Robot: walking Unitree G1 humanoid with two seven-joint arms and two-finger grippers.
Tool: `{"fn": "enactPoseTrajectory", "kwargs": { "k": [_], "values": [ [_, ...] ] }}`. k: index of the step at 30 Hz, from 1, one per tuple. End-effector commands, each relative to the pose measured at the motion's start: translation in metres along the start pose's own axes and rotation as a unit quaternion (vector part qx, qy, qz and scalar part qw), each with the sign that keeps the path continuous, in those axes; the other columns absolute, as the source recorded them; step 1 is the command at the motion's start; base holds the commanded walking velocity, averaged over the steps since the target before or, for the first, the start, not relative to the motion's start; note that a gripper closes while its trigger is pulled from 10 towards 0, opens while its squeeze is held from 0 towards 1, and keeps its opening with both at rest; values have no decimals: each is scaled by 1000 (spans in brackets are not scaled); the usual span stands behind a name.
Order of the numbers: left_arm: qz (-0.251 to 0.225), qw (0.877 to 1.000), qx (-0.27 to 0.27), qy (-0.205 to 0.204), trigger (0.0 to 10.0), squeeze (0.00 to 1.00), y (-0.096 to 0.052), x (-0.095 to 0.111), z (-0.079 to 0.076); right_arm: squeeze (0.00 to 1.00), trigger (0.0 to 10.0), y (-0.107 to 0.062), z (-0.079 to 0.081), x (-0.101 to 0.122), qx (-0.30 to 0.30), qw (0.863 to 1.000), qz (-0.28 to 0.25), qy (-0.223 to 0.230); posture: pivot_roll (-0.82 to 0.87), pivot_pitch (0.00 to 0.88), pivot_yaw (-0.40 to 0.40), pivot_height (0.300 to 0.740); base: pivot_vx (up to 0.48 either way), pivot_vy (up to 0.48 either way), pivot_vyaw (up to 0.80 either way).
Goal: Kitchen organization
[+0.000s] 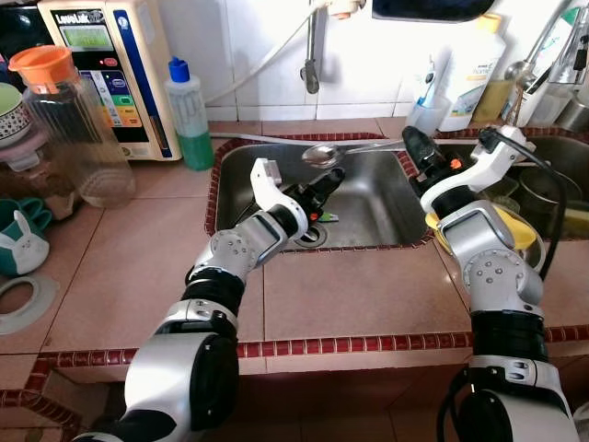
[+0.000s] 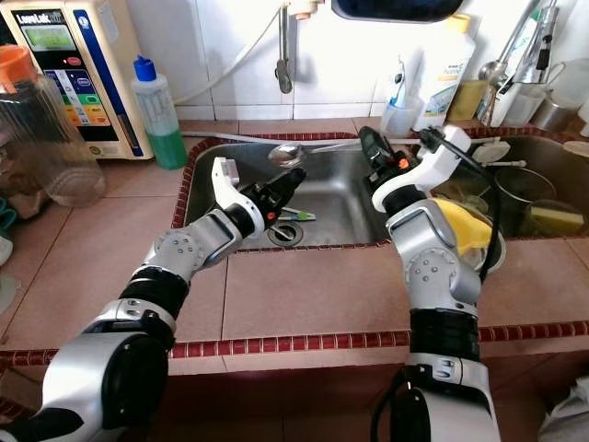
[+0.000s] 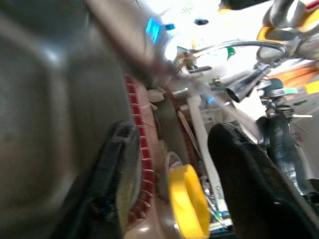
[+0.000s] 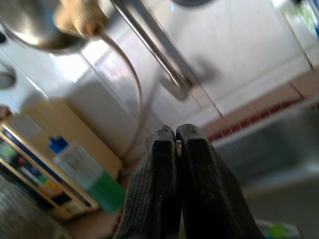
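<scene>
From the head, the left gripper (image 1: 333,178) reaches into the steel sink (image 1: 368,207), just above the drain, with a ladle (image 1: 322,154) held by the right gripper at its 12 o'clock. The right gripper (image 1: 411,140) hovers over the sink's right edge, forearm bent upward. The left wrist view adds parted fingers (image 3: 244,179) holding nothing. The right wrist view shows fingers (image 4: 159,189) pressed together, pointing toward the tiled wall.

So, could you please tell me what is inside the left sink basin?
In the left sink basin the left tool hangs open above the drain, beside a small green item. A spoon is held over the basin by the right gripper. The arm covers the near-left floor.
</scene>
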State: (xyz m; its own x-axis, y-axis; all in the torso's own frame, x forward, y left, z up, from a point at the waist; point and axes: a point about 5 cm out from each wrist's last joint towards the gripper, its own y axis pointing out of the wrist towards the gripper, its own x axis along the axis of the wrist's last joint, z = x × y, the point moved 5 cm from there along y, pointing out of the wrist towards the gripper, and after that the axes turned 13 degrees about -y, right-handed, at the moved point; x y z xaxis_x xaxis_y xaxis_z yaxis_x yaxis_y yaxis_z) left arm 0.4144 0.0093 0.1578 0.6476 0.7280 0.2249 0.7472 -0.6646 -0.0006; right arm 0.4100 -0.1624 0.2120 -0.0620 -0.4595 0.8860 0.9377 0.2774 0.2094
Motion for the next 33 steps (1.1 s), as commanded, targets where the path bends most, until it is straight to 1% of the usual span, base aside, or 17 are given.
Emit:
{"fn": "enactPoseTrajectory", "kwargs": {
  "k": [1, 3, 4, 5, 10, 11, 12, 16, 18, 20, 21, 23, 25, 27, 29, 30, 33],
  "values": [
    [6, 1000, -5, 26, 10000, 1000, 3, 3, -8, 0, 10000, 5, 3, 9, 15, 1000, -6, -7, 69, 0, 25, 740, 0, 0, 0],
    [26, 999, -21, 40, 10000, 1000, 3, 1, -12, 0, 10000, 11, 4, 16, 28, 1000, -10, -7, 72, 0, 25, 740, 0, 0, 0],
    [26, 999, -21, 40, 10000, 1000, 3, 1, -12, 0, 10000, 11, 4, 16, 28, 1000, -10, -7, 72, 0, 25, 740, 0, 0, 0],
    [32, 998, -37, 40, 10000, 1000, 4, 2, -18, 0, 10000, 15, 7, 21, 37, 999, -18, -6, 74, 0, 25, 740, 0, 0, 0],
    [11, 997, -71, 25, 10000, 1000, 9, 10, -37, 0, 10000, 19, 13, 29, 44, 998, -42, 2, 76, 0, 24, 740, 0, 0, 0],
    [6, 997, -75, 23, 10000, 1000, 10, 11, -40, 0, 10000, 19, 14, 30, 43, 998, -49, 6, 76, 0, 24, 740, 0, 0, 0],
    [-1, 996, -85, 12, 10000, 1000, 12, 10, -45, 0, 10000, 20, 16, 33, 39, 997, -64, 22, 76, 0, 26, 740, 0, 0, 0],
    [-4, 996, -91, 3, 10000, 1000, 14, 7, -47, 0, 10000, 20, 17, 35, 34, 995, -79, 41, 76, 0, 29, 740, 0, 0, 0],
    [-12, 995, -102, -17, 10000, 1000, 17, 6, -51, 0, 10000, 19, 17, 37, 28, 993, -99, 66, 75, 0, 29, 740, 0, 0, 0],
    [-16, 994, -105, -26, 10000, 1000, 18, 7, -53, 0, 10000, 19, 17, 37, 25, 991, -105, 74, 74, 0, 30, 740, 0, 0, 0],
    [-21, 993, -106, -37, 10000, 1000, 19, 7, -54, 0, 10000, 19, 18, 37, 23, 990, -111, 84, 74, 0, 30, 740, 0, 0, 0],
    [-34, 991, -112, -60, 10000, 1000, 22, 5, -57, 0, 10000, 19, 22, 37, 15, 985, -127, 116, 69, 0, 30, 740, 0, 0, 0],
    [-52, 990, -113, -71, 10000, 1000, 24, 5, -58, 0, 10000, 19, 27, 35, 9, 981, -135, 138, 65, 0, 27, 740, 0, 0, 0],
    [-58, 989, -113, -73, 10000, 1000, 25, 6, -58, 0, 10000, 19, 29, 34, 8, 981, -136, 141, 65, 0, 27, 740, 0, 0, 0],
    [-86, 988, -106, -78, 10000, 996, 26, 11, -57, 0, 10000, 17, 37, 26, 6, 979, -128, 157, 50, 0, 25, 740, 0, 0, 0],
    [-94, 987, -102, -78, 10000, 243, 26, 12, -57, 0, 10000, 14, 43, 20, 7, 979, -122, 165, 45, 0, 25, 740, 0, 0, 0],
    [-99, 987, -100, -78, 10000, 243, 27, 12, -56, 0, 10000, 13, 47, 17, 8, 978, -119, 170, 45, 0, 25, 740, 0, 0, 0]
  ]
}}
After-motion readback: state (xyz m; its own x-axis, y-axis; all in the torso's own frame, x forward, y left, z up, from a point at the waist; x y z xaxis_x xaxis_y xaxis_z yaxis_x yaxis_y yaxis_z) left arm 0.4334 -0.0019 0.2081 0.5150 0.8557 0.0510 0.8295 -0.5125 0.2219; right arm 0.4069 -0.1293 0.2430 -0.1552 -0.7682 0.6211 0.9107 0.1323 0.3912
